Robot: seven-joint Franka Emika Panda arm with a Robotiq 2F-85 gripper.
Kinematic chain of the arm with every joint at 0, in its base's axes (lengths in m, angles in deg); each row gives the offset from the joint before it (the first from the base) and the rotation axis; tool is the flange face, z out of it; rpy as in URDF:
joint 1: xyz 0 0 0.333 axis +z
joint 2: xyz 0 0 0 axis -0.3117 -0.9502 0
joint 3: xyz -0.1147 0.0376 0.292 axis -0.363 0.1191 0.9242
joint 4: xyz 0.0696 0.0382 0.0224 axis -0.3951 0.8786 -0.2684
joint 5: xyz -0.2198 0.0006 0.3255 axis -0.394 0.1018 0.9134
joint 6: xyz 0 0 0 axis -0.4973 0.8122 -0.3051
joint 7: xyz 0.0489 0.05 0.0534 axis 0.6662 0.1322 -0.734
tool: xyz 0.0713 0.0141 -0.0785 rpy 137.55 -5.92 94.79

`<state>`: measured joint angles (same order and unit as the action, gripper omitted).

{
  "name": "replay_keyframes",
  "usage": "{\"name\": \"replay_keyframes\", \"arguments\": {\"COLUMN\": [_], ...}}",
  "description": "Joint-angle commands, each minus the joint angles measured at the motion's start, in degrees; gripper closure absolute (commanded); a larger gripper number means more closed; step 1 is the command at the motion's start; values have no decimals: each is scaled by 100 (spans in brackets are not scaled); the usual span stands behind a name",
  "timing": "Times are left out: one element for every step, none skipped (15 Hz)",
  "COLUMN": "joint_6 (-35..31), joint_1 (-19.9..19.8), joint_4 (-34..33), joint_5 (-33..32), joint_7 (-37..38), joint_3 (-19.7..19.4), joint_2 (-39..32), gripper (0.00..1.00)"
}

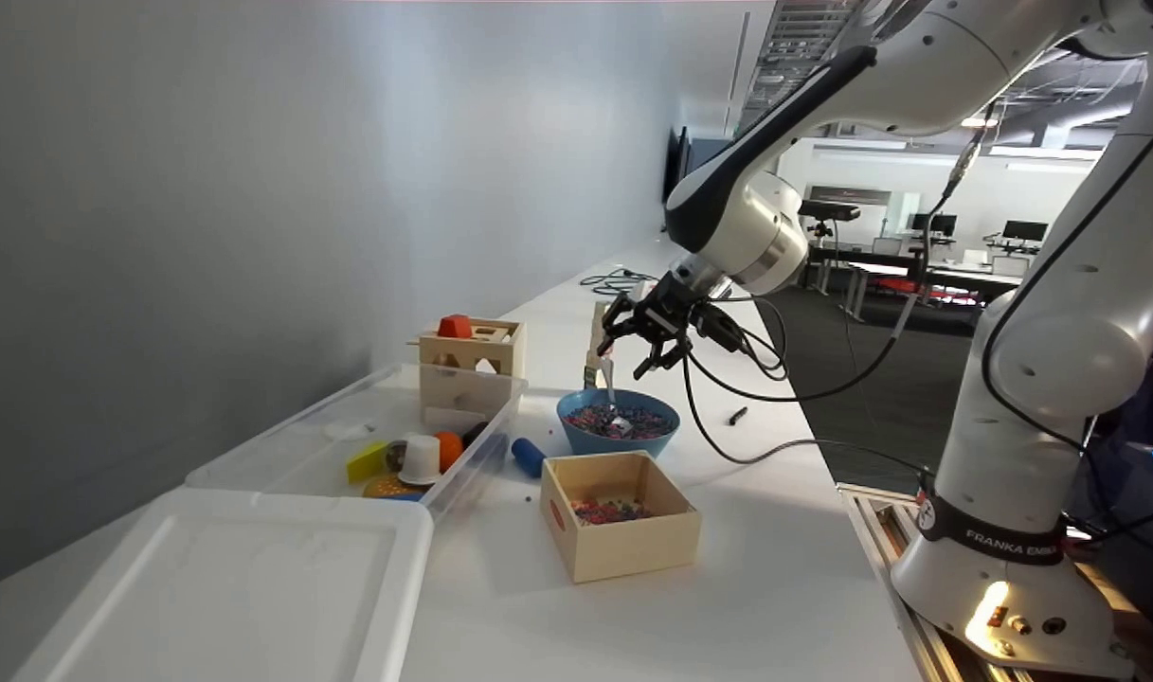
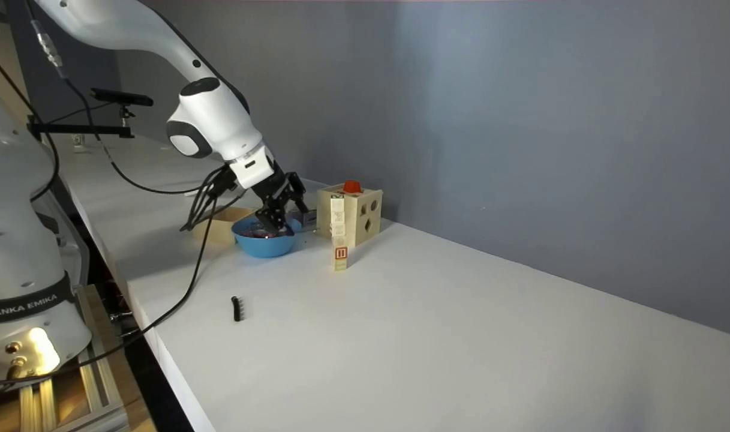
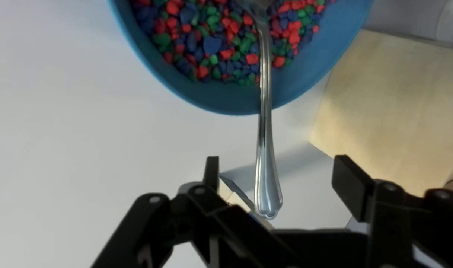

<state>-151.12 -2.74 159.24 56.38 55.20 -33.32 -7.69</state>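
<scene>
My gripper (image 3: pixel 277 167) is open in the wrist view, with its two black fingers wide apart. A silver spoon (image 3: pixel 265 130) leans out of a blue bowl (image 3: pixel 226 100), and its handle end lies between the fingers, with a gap on both sides. The bowl holds red, green and blue pebbles (image 3: pixel 215 44); the spoon's head rests among them and is partly cut off by the frame. In both exterior views the gripper (image 1: pixel 623 361) (image 2: pixel 297 221) is tilted down over the bowl (image 1: pixel 623 441) (image 2: pixel 264 247). The spoon handle (image 1: pixel 608 381) rises toward the fingers.
An open wooden box (image 1: pixel 642 547) with pebbles stands near the bowl. A stack of letter blocks (image 2: pixel 339 231) and a wooden shape sorter (image 2: pixel 356 216) stand close by. A clear bin (image 1: pixel 301 464) of toys, a white lid (image 1: pixel 254 587), a blue cylinder (image 1: pixel 528 457) and a black comb-like piece (image 2: pixel 237 309) lie around.
</scene>
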Motion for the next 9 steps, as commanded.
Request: {"name": "replay_keyframes", "arguments": {"joint_6": [274, 404, 556, 694, 369, 464, 510, 533, 538], "joint_1": [-232, -273, -349, -385, -213, -244, -259, -266, -268], "joint_4": [132, 121, 18, 24, -4, -5, -5, -5, -5], "joint_5": [-76, -89, -84, -142, 0, 0, 0, 0, 0], "joint_7": [179, 191, 145, 237, 13, 17, 21, 25, 30], "joint_3": [61, 51, 68, 75, 0, 0, 0, 1, 1], "joint_2": [436, 479, 420, 492, 263, 311, 341, 357, 362], "gripper": [0, 0, 0, 0, 0, 0, 0, 0, 0]}}
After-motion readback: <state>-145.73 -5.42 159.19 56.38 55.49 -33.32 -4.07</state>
